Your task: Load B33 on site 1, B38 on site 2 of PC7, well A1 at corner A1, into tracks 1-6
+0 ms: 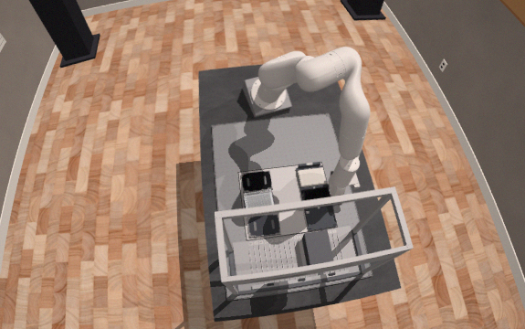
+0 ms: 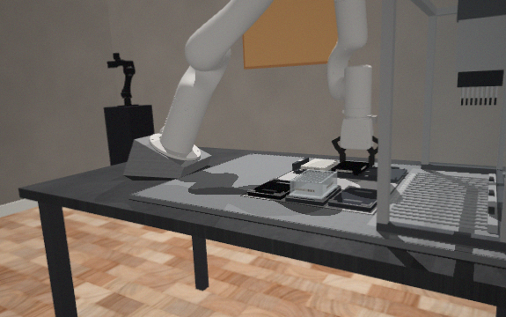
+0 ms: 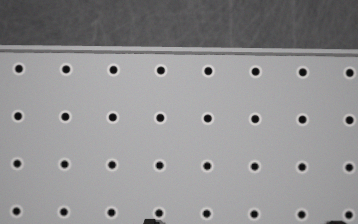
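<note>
The plate carrier PC7 (image 1: 316,198) lies on the apron in front of the rails. The pale plate B33 (image 1: 311,177) sits on its site nearest the arm's base and also shows in the side view (image 2: 319,164). My gripper (image 2: 354,159) is open and hangs straight down, its fingers at the carrier's outer long side, beside the dark plate B38 (image 2: 351,166) on the middle site. In the wrist view the pale deck board with rows of dark holes (image 3: 180,140) fills most of the frame, and only my fingertips show at the bottom edge. The deep-well block B83 (image 1: 258,199) (image 2: 313,182) stands in the middle nest.
The nests either side of B83 are dark and hold nothing: S1 (image 2: 271,188) and S3 (image 2: 354,197). The ribbed loading rails (image 2: 439,198) lie inside the instrument's pale frame (image 1: 312,233), whose post (image 2: 385,114) stands close beside my gripper.
</note>
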Action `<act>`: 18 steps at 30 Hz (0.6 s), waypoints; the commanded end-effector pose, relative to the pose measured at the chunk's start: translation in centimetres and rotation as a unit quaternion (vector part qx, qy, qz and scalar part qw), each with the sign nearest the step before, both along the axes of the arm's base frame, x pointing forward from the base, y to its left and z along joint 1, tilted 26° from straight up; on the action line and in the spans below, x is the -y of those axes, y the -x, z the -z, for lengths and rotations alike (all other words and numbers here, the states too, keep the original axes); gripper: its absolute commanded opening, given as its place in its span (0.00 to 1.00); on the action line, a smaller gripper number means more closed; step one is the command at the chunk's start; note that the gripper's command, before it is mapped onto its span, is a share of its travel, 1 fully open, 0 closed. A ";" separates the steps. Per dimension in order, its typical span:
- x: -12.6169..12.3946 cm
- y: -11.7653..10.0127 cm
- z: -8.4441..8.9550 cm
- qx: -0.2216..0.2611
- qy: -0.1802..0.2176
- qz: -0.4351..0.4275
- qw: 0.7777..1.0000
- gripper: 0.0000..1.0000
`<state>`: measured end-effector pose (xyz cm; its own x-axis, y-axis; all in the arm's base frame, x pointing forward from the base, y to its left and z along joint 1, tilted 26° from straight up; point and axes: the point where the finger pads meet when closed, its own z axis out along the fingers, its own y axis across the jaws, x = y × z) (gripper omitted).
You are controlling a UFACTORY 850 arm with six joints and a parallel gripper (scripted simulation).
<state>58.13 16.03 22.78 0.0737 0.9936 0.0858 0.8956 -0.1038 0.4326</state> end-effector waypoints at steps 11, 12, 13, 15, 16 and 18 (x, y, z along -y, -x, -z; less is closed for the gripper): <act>0.4 0.0 0.0 0.001 0.000 0.000 1.000 1.00; 0.4 0.0 0.0 0.001 0.000 0.000 1.000 1.00; 0.4 0.0 0.0 0.001 0.000 0.000 1.000 1.00; 0.4 0.0 0.0 0.001 0.000 0.000 1.000 1.00; 0.4 0.0 0.0 0.001 0.000 0.000 1.000 1.00; 0.4 0.0 0.0 0.001 0.000 0.000 1.000 1.00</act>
<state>58.09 15.58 22.74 0.0736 0.9936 0.0859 0.8957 -0.1037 0.4325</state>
